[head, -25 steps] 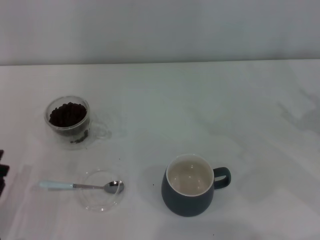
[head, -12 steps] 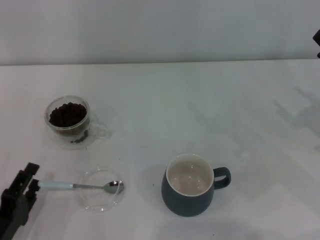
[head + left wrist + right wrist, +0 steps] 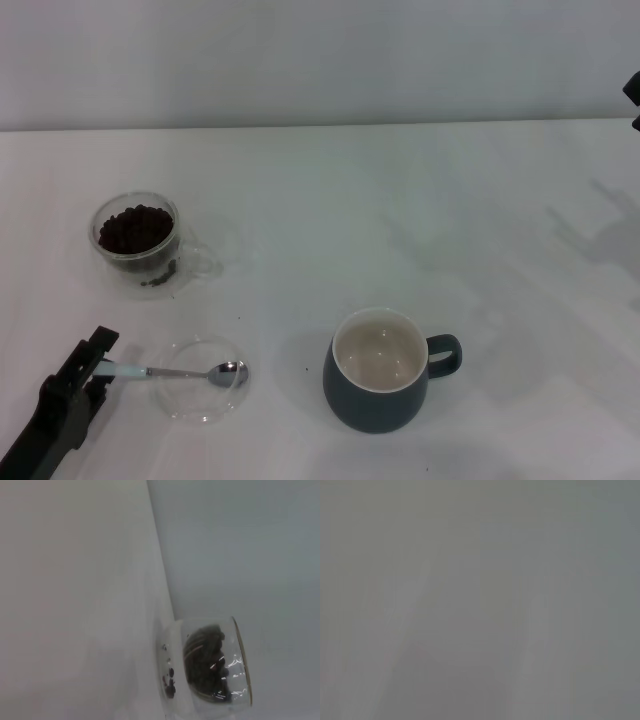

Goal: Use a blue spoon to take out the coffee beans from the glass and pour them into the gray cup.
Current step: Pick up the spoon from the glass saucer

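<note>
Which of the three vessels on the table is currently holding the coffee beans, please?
The glass, the small clear handled one at far left; the gray cup and flat clear dish hold none.

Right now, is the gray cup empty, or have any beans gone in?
Empty. The gray cup stands upright and its cream inside shows bare in the head view; the coffee beans sit heaped in the glass.

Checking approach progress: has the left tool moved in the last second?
Yes. The left tool has come in from the table's left edge toward the blue spoon.
</note>
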`<action>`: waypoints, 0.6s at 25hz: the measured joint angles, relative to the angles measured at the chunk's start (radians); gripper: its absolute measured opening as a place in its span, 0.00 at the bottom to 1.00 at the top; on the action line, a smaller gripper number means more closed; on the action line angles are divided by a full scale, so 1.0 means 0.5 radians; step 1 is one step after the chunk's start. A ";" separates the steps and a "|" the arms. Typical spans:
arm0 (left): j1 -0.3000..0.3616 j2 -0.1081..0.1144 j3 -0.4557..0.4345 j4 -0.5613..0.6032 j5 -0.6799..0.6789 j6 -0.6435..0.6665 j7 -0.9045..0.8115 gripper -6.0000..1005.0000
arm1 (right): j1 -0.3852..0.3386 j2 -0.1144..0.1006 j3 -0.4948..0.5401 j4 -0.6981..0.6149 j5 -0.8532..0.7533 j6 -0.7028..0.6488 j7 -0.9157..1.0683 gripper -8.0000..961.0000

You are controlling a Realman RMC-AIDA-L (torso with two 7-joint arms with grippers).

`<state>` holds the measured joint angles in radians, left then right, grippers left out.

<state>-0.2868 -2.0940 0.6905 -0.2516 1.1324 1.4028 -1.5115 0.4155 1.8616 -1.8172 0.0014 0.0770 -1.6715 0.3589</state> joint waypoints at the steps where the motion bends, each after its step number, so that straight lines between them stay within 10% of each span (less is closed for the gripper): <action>1: -0.001 0.000 0.002 0.000 0.002 -0.001 0.001 0.63 | -0.002 0.001 0.001 0.000 0.000 -0.002 0.000 0.88; 15: 0.013 -0.009 0.007 0.000 0.003 -0.001 0.022 0.52 | -0.018 0.022 0.005 0.009 0.010 0.002 -0.025 0.88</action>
<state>-0.2802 -2.0987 0.6940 -0.2516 1.1338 1.4022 -1.5003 0.4066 1.8724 -1.8146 0.0059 0.0821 -1.6703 0.3466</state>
